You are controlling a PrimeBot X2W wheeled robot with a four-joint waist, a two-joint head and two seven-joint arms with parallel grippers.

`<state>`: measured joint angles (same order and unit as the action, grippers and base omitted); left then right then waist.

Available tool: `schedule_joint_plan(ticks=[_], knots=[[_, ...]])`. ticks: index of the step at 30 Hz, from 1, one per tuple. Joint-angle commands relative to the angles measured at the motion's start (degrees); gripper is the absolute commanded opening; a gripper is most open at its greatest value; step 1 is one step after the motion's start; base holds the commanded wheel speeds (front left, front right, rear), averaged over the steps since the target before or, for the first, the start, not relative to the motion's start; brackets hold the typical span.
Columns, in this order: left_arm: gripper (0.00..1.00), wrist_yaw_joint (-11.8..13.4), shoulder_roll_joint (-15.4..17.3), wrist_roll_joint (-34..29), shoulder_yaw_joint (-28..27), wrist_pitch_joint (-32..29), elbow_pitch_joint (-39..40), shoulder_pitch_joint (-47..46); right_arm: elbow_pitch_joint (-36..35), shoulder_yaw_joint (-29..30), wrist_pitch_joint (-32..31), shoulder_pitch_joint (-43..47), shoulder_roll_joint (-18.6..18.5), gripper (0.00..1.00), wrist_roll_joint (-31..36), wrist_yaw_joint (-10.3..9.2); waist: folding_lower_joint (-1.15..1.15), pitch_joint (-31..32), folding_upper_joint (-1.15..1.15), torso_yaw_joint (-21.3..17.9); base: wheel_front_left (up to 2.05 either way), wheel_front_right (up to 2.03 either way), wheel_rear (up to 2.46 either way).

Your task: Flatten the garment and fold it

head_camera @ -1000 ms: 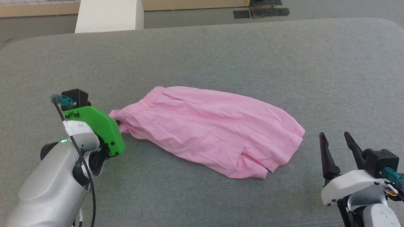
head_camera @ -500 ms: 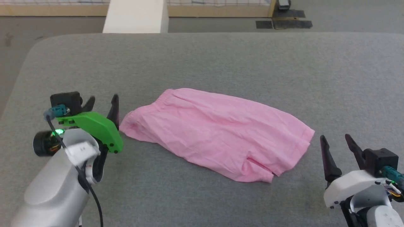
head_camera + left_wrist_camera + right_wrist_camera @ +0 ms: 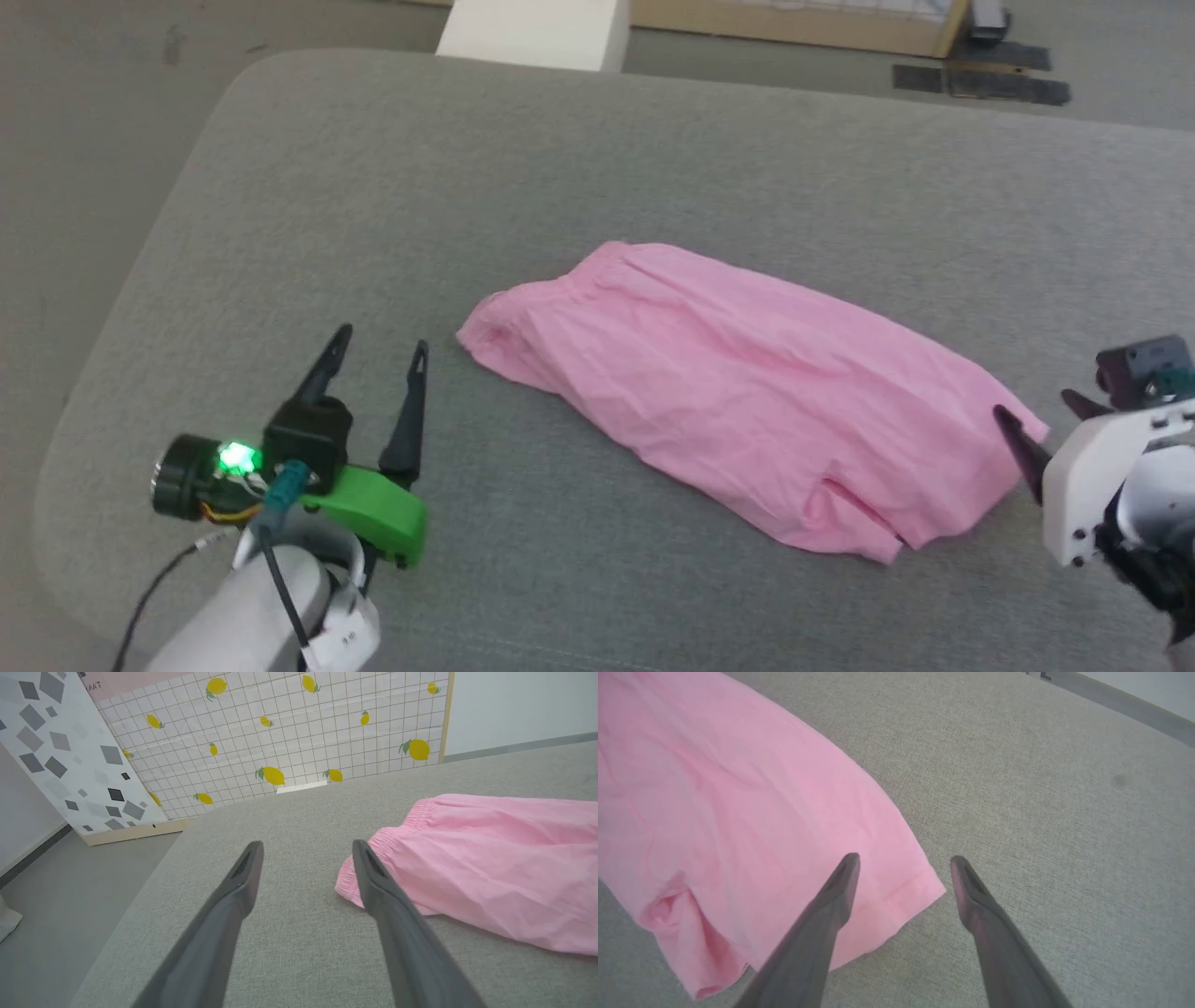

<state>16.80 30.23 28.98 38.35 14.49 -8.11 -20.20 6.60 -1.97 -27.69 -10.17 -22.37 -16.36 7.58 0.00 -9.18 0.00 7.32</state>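
Observation:
The garment [image 3: 747, 392] is a light-pink pair of shorts lying spread and wrinkled on the grey padded table [image 3: 467, 168], with its gathered waistband [image 3: 397, 833] toward the left. My left gripper [image 3: 381, 339] stands open a short way left of the waistband corner, touching nothing. In the left wrist view the left gripper [image 3: 307, 844] has bare table between its fingers and the garment [image 3: 490, 858] to their right. My right gripper [image 3: 1033, 403] is open at the leg hem on the right. Seen from the right wrist, the right gripper [image 3: 904, 857] hovers over the hem corner [image 3: 920, 884] of the garment [image 3: 738, 812].
The table's rounded left edge [image 3: 112, 336] drops to grey floor. A white pillar [image 3: 532, 33] and black floor mats [image 3: 980, 84] lie beyond the far edge. A lemon-print panel [image 3: 289, 742] stands behind the table in the left wrist view.
My left gripper has let go of the waistband corner, opened and drawn back toward the near left. The right gripper now stands closer to the leg hem. The head camera has turned.

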Motion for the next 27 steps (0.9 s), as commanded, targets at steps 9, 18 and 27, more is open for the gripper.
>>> schedule_joint_plan(ticks=[9,18,27], knots=[[1.00,0.5,-3.7,-2.4,-0.8,0.5,1.9,2.6,9.0,-3.2,-10.2,-8.1,-5.3,1.00,-2.8,-0.09,0.00,-5.6,0.00,7.8,0.00,0.00,0.00],[1.00,-0.6,-4.5,-3.3,-3.1,0.5,0.9,3.4,13.8,-7.8,-6.1,-8.6,-6.1,0.00,-2.9,-0.09,0.00,-5.6,0.00,7.8,0.00,0.00,0.00],[1.00,-1.8,-5.3,-2.7,-3.7,0.5,-0.7,4.9,5.5,-5.1,7.1,-10.3,-6.9,0.00,0.8,-0.09,0.00,-1.3,0.00,3.7,0.00,0.00,0.00]])
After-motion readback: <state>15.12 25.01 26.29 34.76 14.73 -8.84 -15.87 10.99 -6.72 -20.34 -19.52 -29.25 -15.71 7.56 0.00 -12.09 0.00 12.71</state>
